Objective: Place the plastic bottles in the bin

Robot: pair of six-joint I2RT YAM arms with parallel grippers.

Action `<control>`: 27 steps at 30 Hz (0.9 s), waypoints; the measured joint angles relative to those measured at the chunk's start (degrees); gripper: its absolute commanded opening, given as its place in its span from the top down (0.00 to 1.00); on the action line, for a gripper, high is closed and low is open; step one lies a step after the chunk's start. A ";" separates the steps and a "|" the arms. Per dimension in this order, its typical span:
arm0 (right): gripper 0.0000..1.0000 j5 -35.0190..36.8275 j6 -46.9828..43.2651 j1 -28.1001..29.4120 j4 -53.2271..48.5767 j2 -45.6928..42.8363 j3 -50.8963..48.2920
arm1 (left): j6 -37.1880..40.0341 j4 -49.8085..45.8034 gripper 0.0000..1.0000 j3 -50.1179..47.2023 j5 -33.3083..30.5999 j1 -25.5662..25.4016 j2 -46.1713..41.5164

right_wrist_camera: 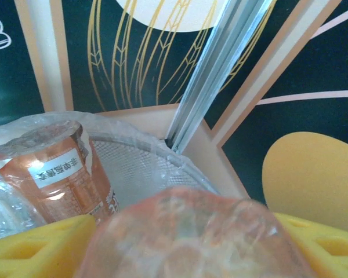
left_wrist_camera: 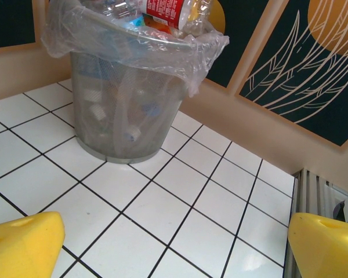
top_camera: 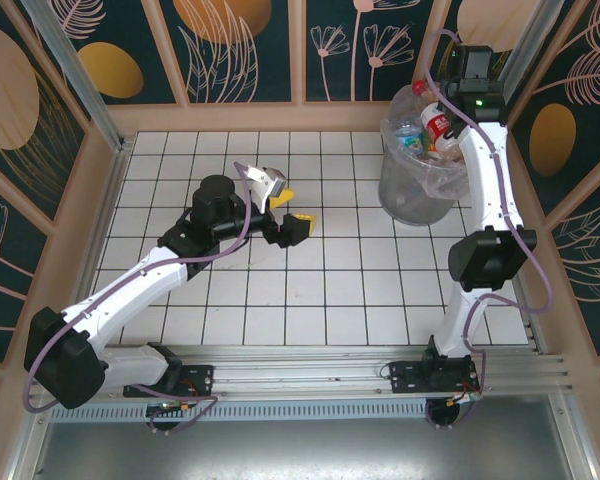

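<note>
The right hand [right_wrist_camera: 185, 249] hangs over the mouth of the bin [right_wrist_camera: 139, 162] with a clear bottle [right_wrist_camera: 185, 223] lying between its yellow pads [right_wrist_camera: 40, 246]. The bottle is so close to the lens and so blurred that I cannot tell whether the pads clamp it or merely flank it. Just beyond the hand, a brown-labelled bottle [right_wrist_camera: 52, 174] stands against the bin's mesh wall, inside the crinkled clear bag [right_wrist_camera: 23, 124].

The left hand [left_wrist_camera: 174, 249] is spread wide and holds nothing; bare white tiles of the desk [left_wrist_camera: 180, 214] show between its two yellow fingers [left_wrist_camera: 23, 243]. In the top view this hand [top_camera: 292, 207] is near the middle of the desk [top_camera: 180, 170], slightly toward the far edge, and points toward the bin [top_camera: 415, 195], well apart from it.

The bin [left_wrist_camera: 122, 110] stands upright in the far right corner of the desk, with the bag [left_wrist_camera: 209, 52] folded over its rim. It is heaped with plastic bottles, dimly visible through the mesh. A red-labelled bottle [left_wrist_camera: 165, 8] shows above the rim, and in the top view it [top_camera: 438, 125] is beside the right arm.
</note>
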 measured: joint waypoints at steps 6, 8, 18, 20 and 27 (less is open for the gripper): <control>0.23 -3.43 1.84 -0.72 0.00 0.00 0.04 | -0.02 0.00 0.01 0.00 0.20 0.00 0.00; 0.24 -5.22 3.08 -1.40 0.02 0.00 0.07 | -0.02 0.00 0.01 0.00 0.20 0.00 0.00; 0.11 -19.32 10.10 -6.21 2.64 -3.41 -4.17 | -0.02 0.00 0.02 0.00 0.42 0.00 0.00; 0.12 -21.77 11.13 -6.93 3.91 -5.07 -6.16 | -0.02 0.00 0.01 0.00 0.42 0.00 0.00; 0.30 -27.28 15.50 -10.16 8.13 -10.54 -11.13 | -0.02 0.17 0.01 -0.92 0.59 0.00 0.00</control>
